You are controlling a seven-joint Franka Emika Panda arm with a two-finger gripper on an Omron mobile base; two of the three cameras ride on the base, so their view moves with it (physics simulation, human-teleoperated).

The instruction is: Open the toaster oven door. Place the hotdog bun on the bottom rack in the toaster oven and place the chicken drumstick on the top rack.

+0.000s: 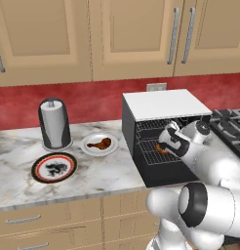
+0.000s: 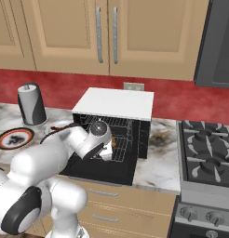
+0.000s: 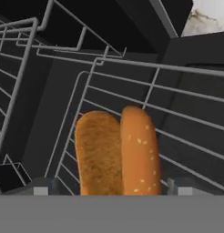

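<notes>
My jaws stand wide, either side of the hotdog bun (image 3: 117, 152), which lies on the bottom rack (image 3: 186, 109) at the hand view's lower centre. The toaster oven (image 1: 163, 136) sits right of centre on the kitchen counter, the chicken drumstick (image 1: 100, 143) on a plate (image 1: 88, 149) to its left.

The hotdog bun (image 3: 117, 152) — near end cut off; arm hides most of the bottom rack (image 1: 156, 155).
</notes>
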